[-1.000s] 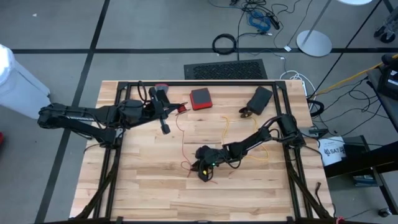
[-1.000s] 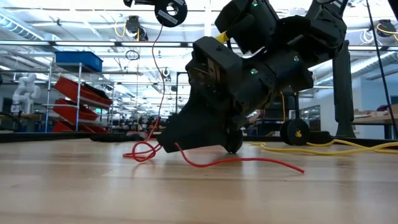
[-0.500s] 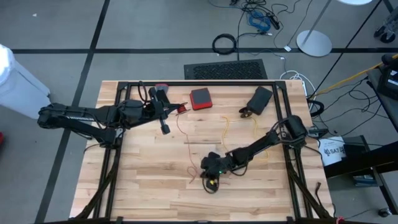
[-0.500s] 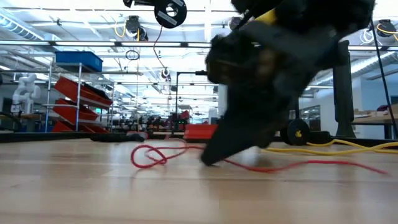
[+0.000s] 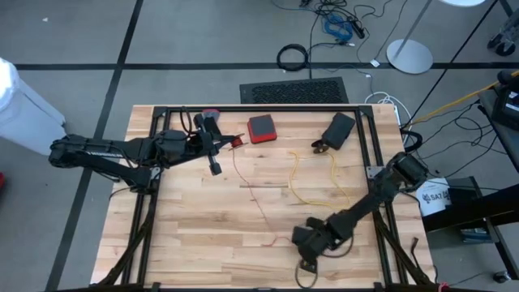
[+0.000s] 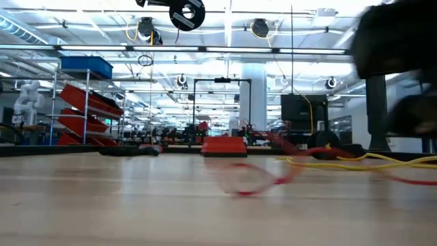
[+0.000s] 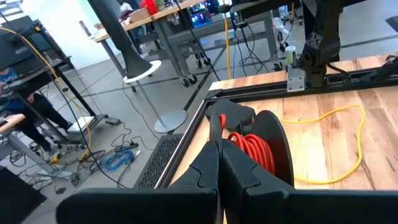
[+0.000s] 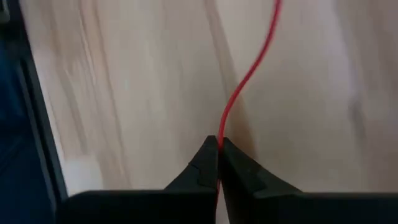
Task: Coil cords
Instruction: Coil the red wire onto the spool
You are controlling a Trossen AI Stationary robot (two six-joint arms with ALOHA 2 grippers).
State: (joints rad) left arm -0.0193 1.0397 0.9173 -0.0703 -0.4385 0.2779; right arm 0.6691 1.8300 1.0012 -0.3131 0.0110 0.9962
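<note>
Right tool point(image 8: 218, 144) pinching red cord point(image 8: 245, 81)

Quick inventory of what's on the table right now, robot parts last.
red cord: one, thin, red, running across the table middle from the spool toward the near right; its end pinched in the right gripper.
spool: one, black with red cord wound on it, far left, held up by the left gripper.
yellow cord: one, yellow, loose on the table's right half.
red box: one, red, flat, far edge near the middle.
black case: one, black, far right.
table: one, light wood with a black frame.
left gripper: shut, at the far left holding the spool up off the table.
right gripper: shut on the red cord, near edge right of centre.
</note>
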